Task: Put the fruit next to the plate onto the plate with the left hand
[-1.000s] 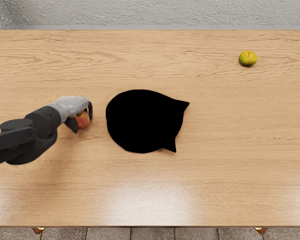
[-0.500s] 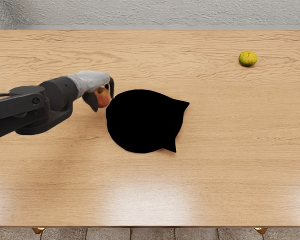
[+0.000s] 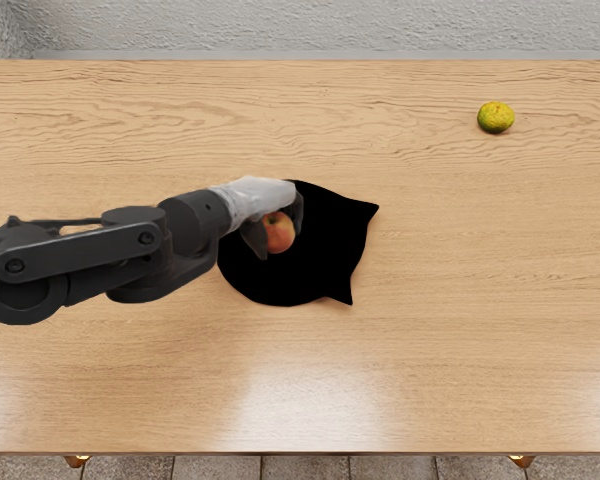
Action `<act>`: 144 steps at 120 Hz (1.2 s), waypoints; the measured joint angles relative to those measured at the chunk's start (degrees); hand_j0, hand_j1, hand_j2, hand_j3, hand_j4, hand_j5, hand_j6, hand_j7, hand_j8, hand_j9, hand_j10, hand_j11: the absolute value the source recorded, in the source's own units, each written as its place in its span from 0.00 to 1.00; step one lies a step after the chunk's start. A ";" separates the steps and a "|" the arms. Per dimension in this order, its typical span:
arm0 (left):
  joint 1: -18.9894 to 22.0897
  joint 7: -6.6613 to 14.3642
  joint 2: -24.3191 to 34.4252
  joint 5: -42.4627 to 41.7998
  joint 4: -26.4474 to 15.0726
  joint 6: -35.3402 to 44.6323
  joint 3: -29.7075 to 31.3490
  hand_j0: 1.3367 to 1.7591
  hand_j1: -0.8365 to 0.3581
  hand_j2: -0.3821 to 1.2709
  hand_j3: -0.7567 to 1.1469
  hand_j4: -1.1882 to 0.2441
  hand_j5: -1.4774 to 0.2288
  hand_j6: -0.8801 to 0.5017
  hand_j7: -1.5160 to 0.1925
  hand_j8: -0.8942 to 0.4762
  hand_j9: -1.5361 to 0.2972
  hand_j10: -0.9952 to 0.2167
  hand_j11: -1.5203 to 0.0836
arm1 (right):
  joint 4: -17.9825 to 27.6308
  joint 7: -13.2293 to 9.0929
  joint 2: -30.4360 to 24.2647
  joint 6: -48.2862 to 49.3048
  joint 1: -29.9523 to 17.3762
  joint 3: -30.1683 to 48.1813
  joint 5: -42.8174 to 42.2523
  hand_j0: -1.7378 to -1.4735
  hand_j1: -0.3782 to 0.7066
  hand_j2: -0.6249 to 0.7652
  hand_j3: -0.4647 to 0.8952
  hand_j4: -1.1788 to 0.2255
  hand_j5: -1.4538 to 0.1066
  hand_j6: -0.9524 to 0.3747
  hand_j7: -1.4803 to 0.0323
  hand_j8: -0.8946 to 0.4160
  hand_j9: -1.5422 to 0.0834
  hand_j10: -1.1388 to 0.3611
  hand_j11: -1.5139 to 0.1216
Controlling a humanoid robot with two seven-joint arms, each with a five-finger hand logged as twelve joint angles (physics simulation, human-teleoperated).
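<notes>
Left hand (image 3: 265,210) curled around a red-orange fruit (image 3: 278,232) | held over the black plate (image 3: 325,255) | green-yellow fruit (image 3: 496,117) far right on wooden table (image 3: 430,330)

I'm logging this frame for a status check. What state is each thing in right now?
left robot hand: shut on the red fruit, over the plate.
red fruit: gripped, above the plate, not released.
black plate: flat on the table, partly under the hand.
green fruit: lying loose on the table, far from the plate.
</notes>
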 joint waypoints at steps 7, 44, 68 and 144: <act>0.27 0.00 0.08 0.48 0.34 0.05 0.02 0.74 0.47 0.38 0.40 0.42 0.29 0.34 0.33 0.33 0.30 0.24 0.33 | 0.01 0.00 0.00 0.00 0.00 0.00 0.00 0.30 0.03 0.45 0.34 0.84 0.93 0.72 0.98 0.68 0.95 0.76 0.93; 0.32 0.03 0.47 1.16 1.45 0.21 -0.18 0.75 0.63 0.30 0.40 0.55 0.52 0.37 0.55 0.37 0.52 0.47 0.58 | 0.01 0.00 0.00 0.00 0.00 0.00 0.00 0.30 0.03 0.45 0.34 0.84 0.93 0.72 0.98 0.68 0.95 0.76 0.93; -1.24 0.04 2.52 -2.48 1.32 -0.13 -1.34 0.76 0.83 0.26 0.40 0.71 0.72 0.52 0.74 0.53 0.70 0.67 0.79 | 0.01 0.00 0.00 0.00 0.00 0.00 0.00 0.30 0.03 0.45 0.34 0.84 0.93 0.72 0.98 0.68 0.95 0.76 0.93; -0.96 0.04 30.01 -61.99 -1.52 -28.79 -21.71 0.76 0.96 0.24 0.40 0.80 0.84 0.61 0.86 0.63 0.81 0.79 0.92 | 0.01 0.00 0.00 0.00 0.00 0.00 0.00 0.30 0.03 0.45 0.34 0.84 0.93 0.72 0.98 0.68 0.95 0.76 0.93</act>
